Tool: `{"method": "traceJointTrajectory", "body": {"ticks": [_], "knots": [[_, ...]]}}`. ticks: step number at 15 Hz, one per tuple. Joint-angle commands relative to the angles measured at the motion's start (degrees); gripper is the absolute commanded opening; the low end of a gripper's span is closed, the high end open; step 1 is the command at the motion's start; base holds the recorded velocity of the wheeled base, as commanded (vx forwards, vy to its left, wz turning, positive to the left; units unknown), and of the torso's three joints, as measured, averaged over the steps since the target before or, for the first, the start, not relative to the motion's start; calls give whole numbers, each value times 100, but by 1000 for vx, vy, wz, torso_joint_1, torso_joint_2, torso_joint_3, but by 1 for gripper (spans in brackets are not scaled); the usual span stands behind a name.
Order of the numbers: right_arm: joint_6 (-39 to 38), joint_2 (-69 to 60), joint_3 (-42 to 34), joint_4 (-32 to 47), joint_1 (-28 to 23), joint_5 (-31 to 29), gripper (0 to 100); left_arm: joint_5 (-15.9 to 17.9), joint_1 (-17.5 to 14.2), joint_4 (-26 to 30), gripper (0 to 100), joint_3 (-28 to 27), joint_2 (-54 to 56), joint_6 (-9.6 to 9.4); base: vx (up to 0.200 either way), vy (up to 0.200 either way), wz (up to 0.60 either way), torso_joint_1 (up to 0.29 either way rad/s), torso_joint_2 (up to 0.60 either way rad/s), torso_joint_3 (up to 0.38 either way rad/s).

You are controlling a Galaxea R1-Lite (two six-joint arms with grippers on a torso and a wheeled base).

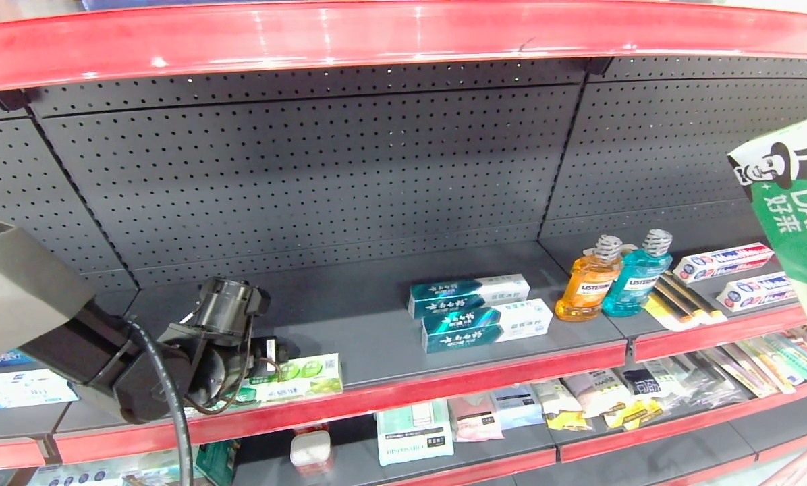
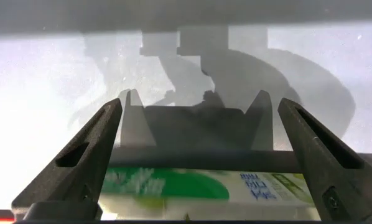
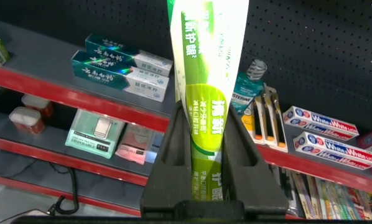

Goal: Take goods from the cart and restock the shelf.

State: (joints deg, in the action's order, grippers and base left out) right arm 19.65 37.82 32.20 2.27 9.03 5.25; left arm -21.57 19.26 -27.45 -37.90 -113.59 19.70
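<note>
A green-and-white toothpaste box (image 1: 299, 380) lies flat along the front edge of the grey shelf (image 1: 363, 304), at the left. My left gripper (image 1: 268, 361) is right at the box's middle. In the left wrist view the left gripper (image 2: 199, 102) is open, its fingers spread wide, and the box (image 2: 204, 186) lies across near their base. A tall green toothpaste box (image 1: 798, 216) is held up at the far right, in front of the shelf. My right gripper (image 3: 204, 112) is shut on this box (image 3: 204, 56), which stands upright between the fingers.
Two teal toothpaste boxes (image 1: 471, 293) lie mid-shelf. To their right stand an orange mouthwash bottle (image 1: 589, 283) and a blue one (image 1: 636, 280), then toothbrushes (image 1: 680, 304) and red-and-white toothpaste boxes (image 1: 724, 262). Bare shelf lies between the left box and the teal boxes. The lower shelf (image 1: 579, 439) holds packets.
</note>
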Motion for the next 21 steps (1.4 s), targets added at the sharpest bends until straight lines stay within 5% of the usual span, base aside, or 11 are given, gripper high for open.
{"method": "traceJointTrajectory", "body": {"ticks": [1, 10, 19, 21], "knots": [[4, -2, -12, 2, 2, 2, 0, 3, -1, 3, 100, 46, 30, -1, 0, 0, 0, 0, 0, 0], [-5, -46, -64, 2, -7, 2, 0, -14, -28, -94, 100, 37, 13, 25, 0, 0, 0, 0, 0, 0], [-23, -46, -91, 2, -7, 11, 0, -234, -63, -1816, 100, 380, 294, -28, 0, 0, 0, 0, 0, 0], [-23, -46, -91, 2, -7, 11, 0, -234, -63, -2484, 100, 679, 303, -282, 0, 0, 0, 0, 0, 0]]}}
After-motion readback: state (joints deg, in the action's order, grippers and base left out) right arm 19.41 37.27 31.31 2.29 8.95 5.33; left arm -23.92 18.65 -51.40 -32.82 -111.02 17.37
